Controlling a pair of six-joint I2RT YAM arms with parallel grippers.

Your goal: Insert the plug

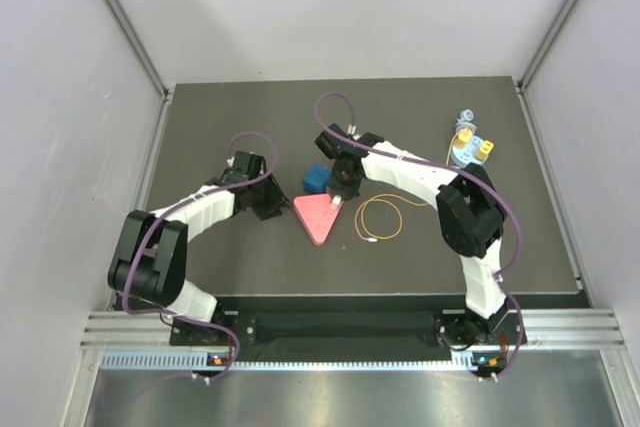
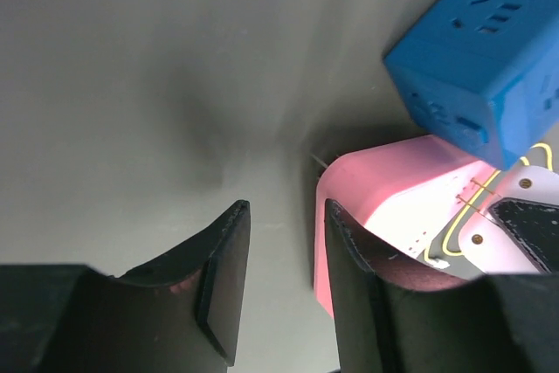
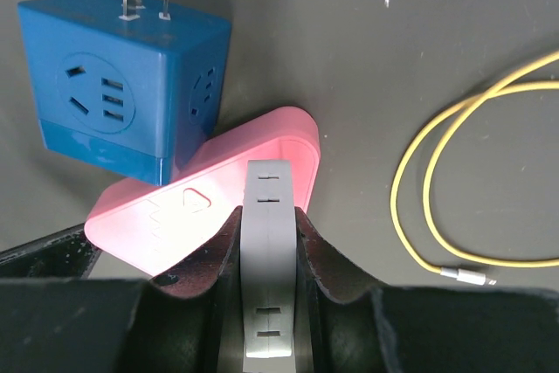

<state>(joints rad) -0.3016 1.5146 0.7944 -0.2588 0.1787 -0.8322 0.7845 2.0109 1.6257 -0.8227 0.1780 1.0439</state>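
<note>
My right gripper is shut on a flat grey slotted block and holds it over the pink triangular block beside the blue socket cube. In the top view the right gripper is above the pink block. My left gripper is open and empty, with one finger next to the pink block's corner. Small yellow blocks with a short thin yellow cable lie on a pale blue piece at the far right. I cannot tell which block joins the cable.
A loose loop of thin yellow cable with a silver tip lies right of the pink block. The blue cube lies with its metal prongs pointing sideways. The grey walls enclose the dark mat.
</note>
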